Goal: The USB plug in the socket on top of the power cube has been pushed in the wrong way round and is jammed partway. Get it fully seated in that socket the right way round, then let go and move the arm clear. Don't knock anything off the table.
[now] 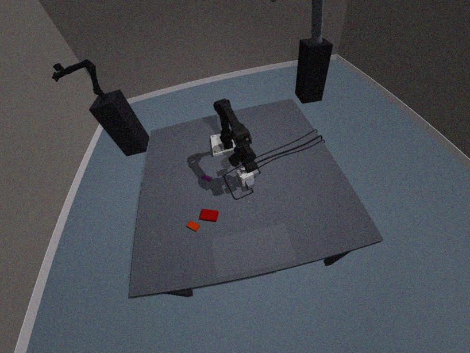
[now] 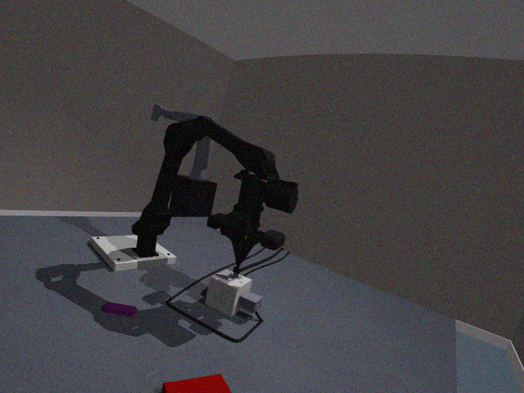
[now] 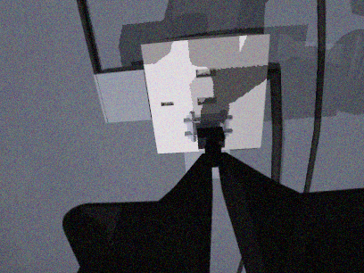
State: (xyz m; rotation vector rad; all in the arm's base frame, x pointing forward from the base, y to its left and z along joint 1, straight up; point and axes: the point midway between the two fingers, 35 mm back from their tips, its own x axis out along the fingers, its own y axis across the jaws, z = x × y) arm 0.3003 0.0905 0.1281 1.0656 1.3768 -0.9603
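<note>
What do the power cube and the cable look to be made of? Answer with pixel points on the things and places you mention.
Power cube (image 2: 221,294) (image 3: 171,129): probably matte hard plastic, judging by its plain white, flat, crisp-edged faces without glare. Cable (image 2: 203,325) (image 3: 277,129): perhaps rubber or soft plastic sheathing, dark and rounded, though its sharp bends look stiff.

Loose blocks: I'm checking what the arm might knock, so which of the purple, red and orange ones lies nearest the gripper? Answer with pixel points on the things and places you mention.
The purple one (image 1: 206,177) (image 2: 119,309), smallest of the three.

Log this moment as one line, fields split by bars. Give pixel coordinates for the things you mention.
pincer (image 2: 237,270) (image 3: 213,161): shut on USB plug (image 3: 210,137) | plug: at top of power cube (image 2: 223,293) (image 3: 171,129) (image 1: 245,176) | seating depth: cannot tell | plug release: not done
</note>
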